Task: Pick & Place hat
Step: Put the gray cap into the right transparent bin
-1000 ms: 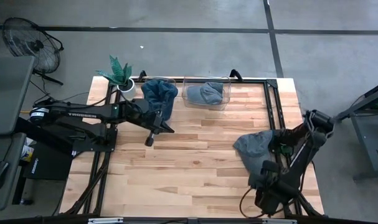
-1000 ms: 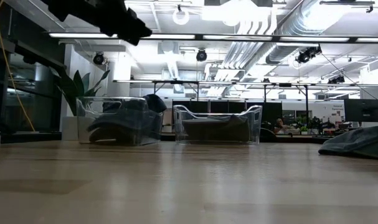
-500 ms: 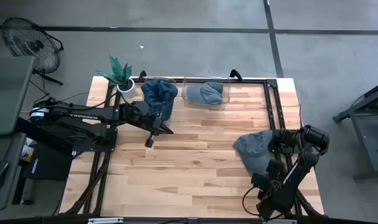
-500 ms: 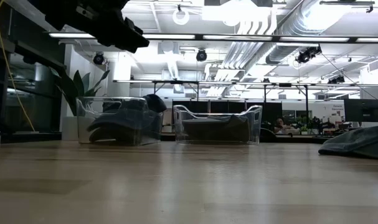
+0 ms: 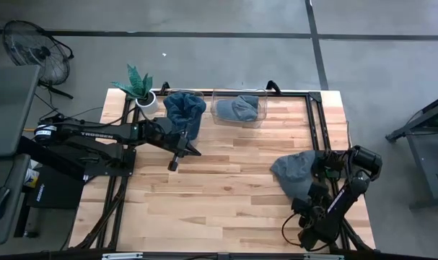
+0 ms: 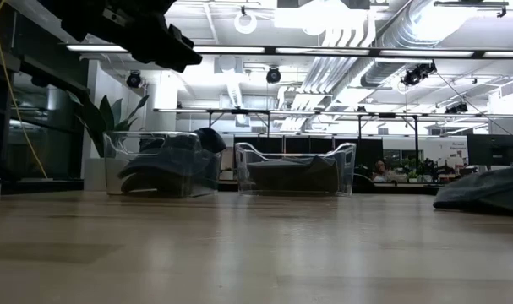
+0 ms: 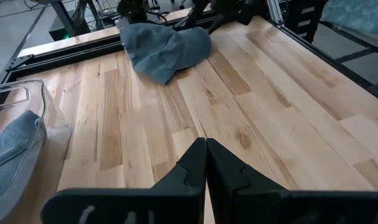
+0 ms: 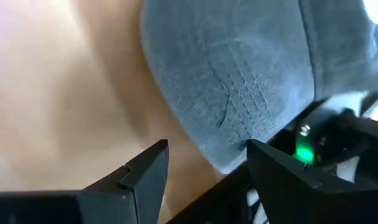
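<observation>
Wooden table (image 5: 204,188) holds a grey hat (image 5: 294,172) — right end effector (image 8: 204,168) gapes beside it; left end effector (image 7: 205,163) closed.

Grey hat (image 6: 486,191) cut off at the low view's 3 o'clock edge, left arm (image 6: 125,29) cropped at 11 o'clock, bin contents murky

three hats: one loose on the table (image 5: 226,180) near the right arm (image 5: 296,170), one in the right bin (image 5: 244,108), one dark blue in the left bin (image 5: 184,108). two clear bins (image 5: 238,101), side by side at the far edge. one potted plant (image 5: 138,85) at the far left corner. two arms, two grippers: left (image 5: 173,163), right (image 5: 314,193). one fan (image 5: 37,50) on the floor.
</observation>
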Available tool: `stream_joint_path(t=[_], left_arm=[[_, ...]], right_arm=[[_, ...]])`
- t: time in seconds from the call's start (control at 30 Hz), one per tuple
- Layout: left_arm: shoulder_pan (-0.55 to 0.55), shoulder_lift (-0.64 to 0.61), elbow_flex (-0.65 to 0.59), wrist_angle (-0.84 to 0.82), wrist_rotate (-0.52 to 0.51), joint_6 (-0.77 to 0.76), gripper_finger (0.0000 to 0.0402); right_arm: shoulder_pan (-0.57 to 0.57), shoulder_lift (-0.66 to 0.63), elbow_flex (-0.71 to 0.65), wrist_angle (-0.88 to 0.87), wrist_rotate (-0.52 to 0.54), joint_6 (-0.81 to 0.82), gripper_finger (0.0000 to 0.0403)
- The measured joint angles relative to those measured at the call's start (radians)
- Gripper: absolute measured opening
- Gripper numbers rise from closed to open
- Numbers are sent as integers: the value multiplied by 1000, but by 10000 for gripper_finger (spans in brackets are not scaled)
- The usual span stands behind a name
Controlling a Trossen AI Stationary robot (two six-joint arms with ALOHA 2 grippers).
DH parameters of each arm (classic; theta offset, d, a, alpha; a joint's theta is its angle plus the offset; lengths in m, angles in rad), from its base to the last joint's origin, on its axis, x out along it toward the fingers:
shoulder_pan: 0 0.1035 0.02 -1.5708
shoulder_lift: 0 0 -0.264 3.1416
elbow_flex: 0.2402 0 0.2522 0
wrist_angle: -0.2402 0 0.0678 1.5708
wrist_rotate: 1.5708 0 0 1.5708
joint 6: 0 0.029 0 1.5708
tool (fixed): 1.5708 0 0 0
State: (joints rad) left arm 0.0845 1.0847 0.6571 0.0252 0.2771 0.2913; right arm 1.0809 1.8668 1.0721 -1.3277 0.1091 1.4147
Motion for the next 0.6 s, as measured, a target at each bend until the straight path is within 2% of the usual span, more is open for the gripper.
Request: stream_joint_path(t=[0.33,0.6], left_arm=[[0,0,0,-5,-2,-7,0],[0,0,0,-5,-2,-7,0]], right_arm=[[0,0,-74,-3,-7,51,213],[-1,0,-60,-71,-16,51,197]])
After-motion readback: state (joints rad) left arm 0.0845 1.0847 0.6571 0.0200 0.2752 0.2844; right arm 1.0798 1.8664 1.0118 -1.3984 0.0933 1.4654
